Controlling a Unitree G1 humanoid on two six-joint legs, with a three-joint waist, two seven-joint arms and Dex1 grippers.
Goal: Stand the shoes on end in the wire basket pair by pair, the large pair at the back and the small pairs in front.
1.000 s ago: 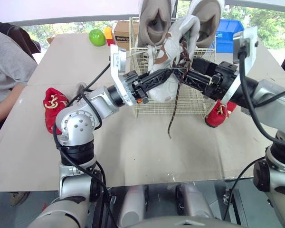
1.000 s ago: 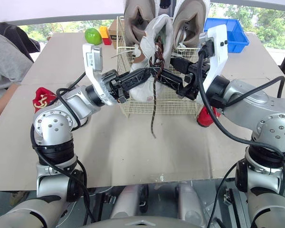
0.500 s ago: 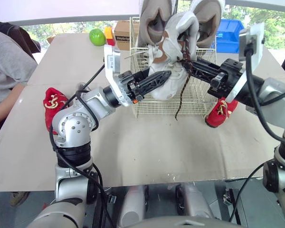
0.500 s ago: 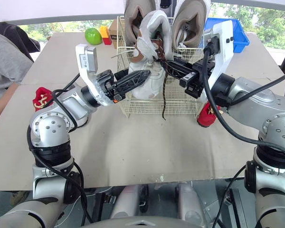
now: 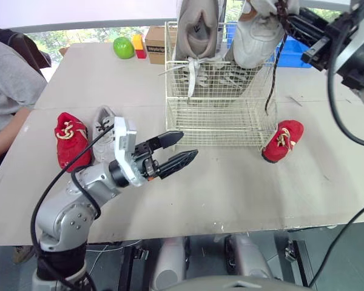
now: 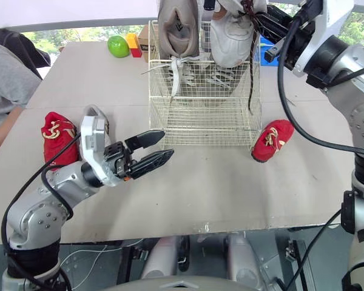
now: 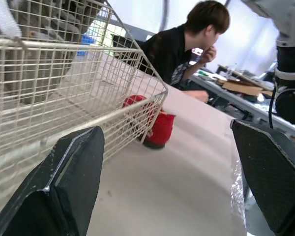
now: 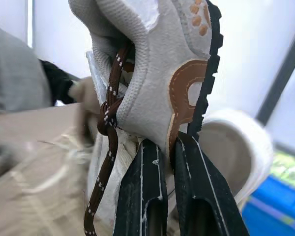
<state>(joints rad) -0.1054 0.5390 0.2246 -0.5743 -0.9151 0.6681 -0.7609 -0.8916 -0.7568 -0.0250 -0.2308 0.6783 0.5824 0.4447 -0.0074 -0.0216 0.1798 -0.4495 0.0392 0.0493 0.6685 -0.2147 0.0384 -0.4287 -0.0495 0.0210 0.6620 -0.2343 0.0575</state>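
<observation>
Across the lower and middle frame of the left eye view lies the table (image 5: 230,194), on which I read every other element. At upper centre stands the wire basket (image 5: 221,115), with its front half bare. At the left edge, a person in a grey sleeve (image 5: 6,91) sits at the table. A large grey shoe (image 5: 197,27) stands on end in the back left of the basket, its white laces hanging inside. To its right, at the top of the frame, a white shoe (image 5: 255,36) hangs over the basket's back right part. I cannot tell whether it touches the wire. Its brown lace (image 5: 272,85) trails down the basket's right side. The right gripper (image 8: 168,142) is clenched on this shoe's heel, one finger on either side of the heel edge, and the right wrist view shows another pale shoe (image 8: 241,142) just behind. The left gripper (image 5: 188,144) hovers low over the table, in front of the basket's left corner, with its fingers spread and nothing between them. A red shoe (image 5: 70,139) lies at mid left, and a small grey shoe (image 5: 103,130) lies just beside it. A second red shoe (image 5: 282,140) lies near the basket's front right corner. At the far edge sit a blue bin (image 5: 294,51), a cardboard box (image 5: 155,42) and a green apple (image 5: 124,47).
</observation>
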